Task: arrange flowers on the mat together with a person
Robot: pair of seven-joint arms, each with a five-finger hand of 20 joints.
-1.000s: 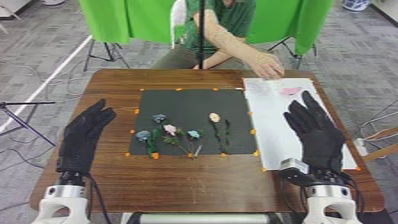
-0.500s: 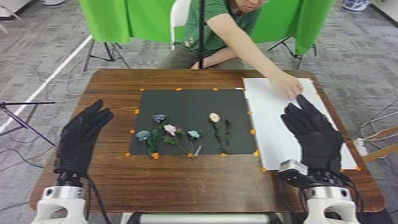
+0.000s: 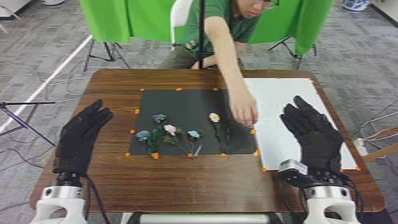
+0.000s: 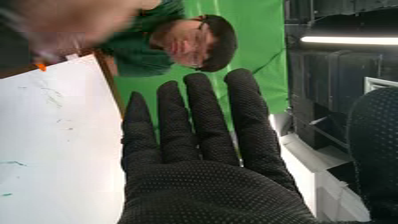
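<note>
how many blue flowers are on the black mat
3. The back blue flower is left of centre, the left blue flower is nearer the robot, and the light blue flower is right of the pink flower. The person's hand may hide others.

From the robot's head, one camera is looking forward and down from above, taking in the whole table [image 3: 160, 180] and the right hand [image 3: 313, 135]. The wrist camera is facing past the right hand [image 4: 209, 190] (practically nose to glove) towards the green curtain [image 4: 258, 30]. Both are sharing that hand, the curtain, the person [image 3: 238, 30] and the white sheet [image 3: 280, 100].
</note>
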